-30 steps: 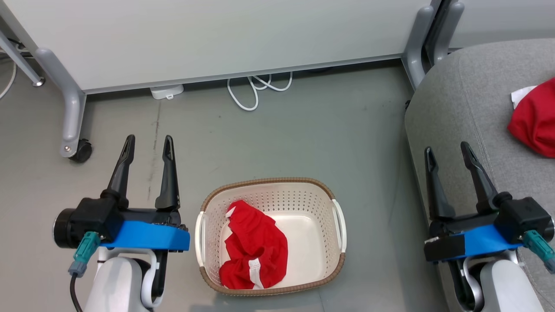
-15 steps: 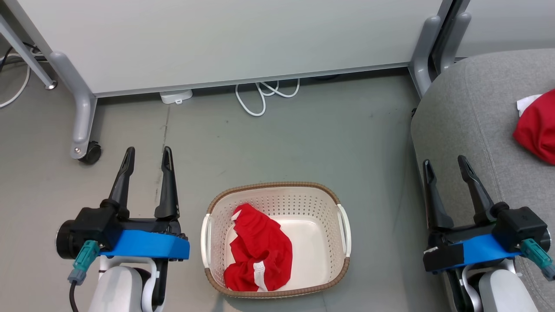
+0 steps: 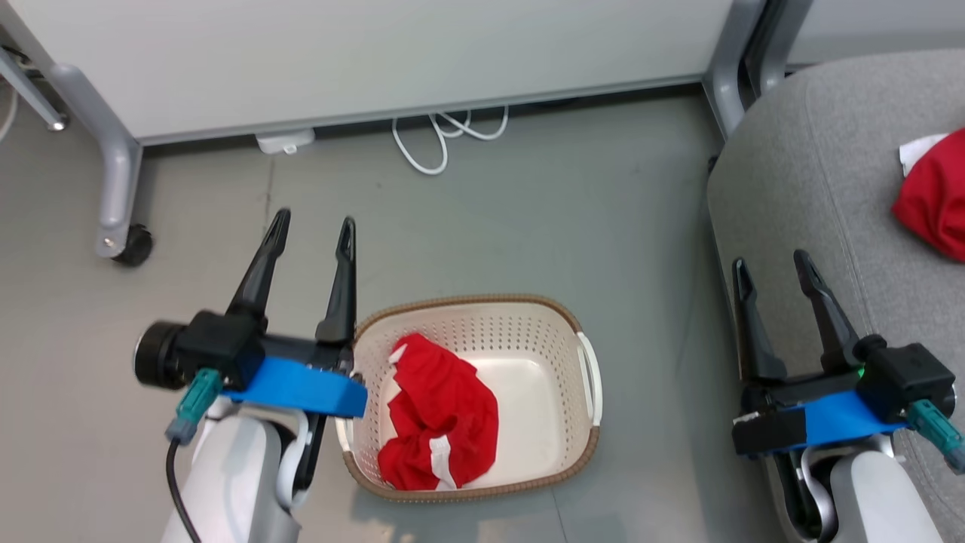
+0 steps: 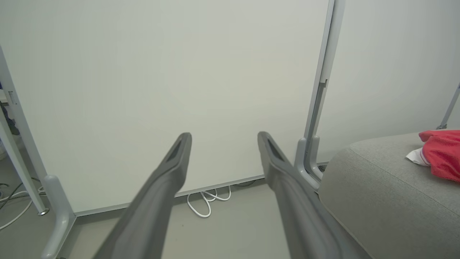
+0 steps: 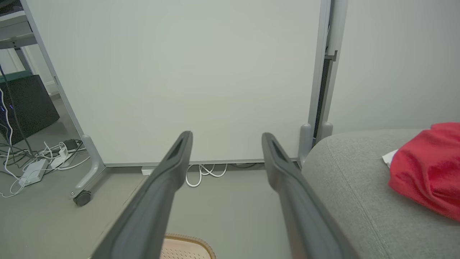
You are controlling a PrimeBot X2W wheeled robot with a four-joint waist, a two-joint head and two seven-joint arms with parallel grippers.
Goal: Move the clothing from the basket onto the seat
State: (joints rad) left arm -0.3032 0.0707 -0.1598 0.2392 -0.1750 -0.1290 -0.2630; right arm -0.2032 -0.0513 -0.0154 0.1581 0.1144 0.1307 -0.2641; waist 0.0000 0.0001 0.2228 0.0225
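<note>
Loosely crumpled clothing [image 3: 441,407], perforated plastic basket [image 3: 490,335]

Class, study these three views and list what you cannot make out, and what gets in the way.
1. Left side of the basket: head view, covered by the left gripper mount.
2. Full shape of the red garment on the seat: head view, cut off by the right edge.
3. Whether the clothing in the basket is one piece or several: head view, crumpled folds hide it.
</note>
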